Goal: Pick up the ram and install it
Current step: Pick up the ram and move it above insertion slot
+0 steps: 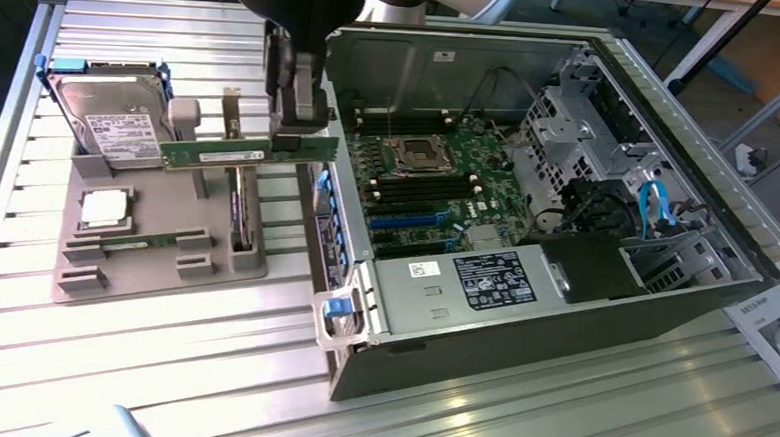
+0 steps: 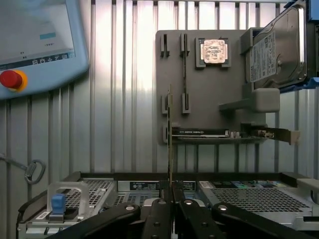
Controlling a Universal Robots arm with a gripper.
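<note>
Where a ribbed metal table (image 1: 142,366) spreads under everything, a large black computer case (image 1: 516,370) lies open on its side toward the exterior view's right. Its green main board (image 1: 479,178) faces up. Just beside the case, on the exterior view's left, sits a grey parts tray (image 1: 177,207). The tray carries a hard drive (image 1: 108,124) propped at its far end, a square silver processor chip (image 1: 106,209) lying flat, and a spare green memory stick (image 1: 149,238) resting in its holders. The robot's single gripper (image 1: 301,134) hangs down from above, over the tray's side nearest the case. Its dark fingers are pinched almost together on the ram (image 1: 226,156), a long thin green stick. The ram is off the tray, held on edge in the air. Its long axis runs left to right across the exterior view. The grip is near the end closest to the case, so most of the stick juts back over the tray toward the hard drive. In the wrist view, the gripper (image 2: 172,194) shows the ram (image 2: 169,129) edge-on, a thin line running straight out from between the fingers. The long dark memory slots (image 1: 426,185) on the main board lie to the exterior view's right of the gripper, beyond the case wall and lower down. They appear to run roughly parallel to the held stick.
</note>
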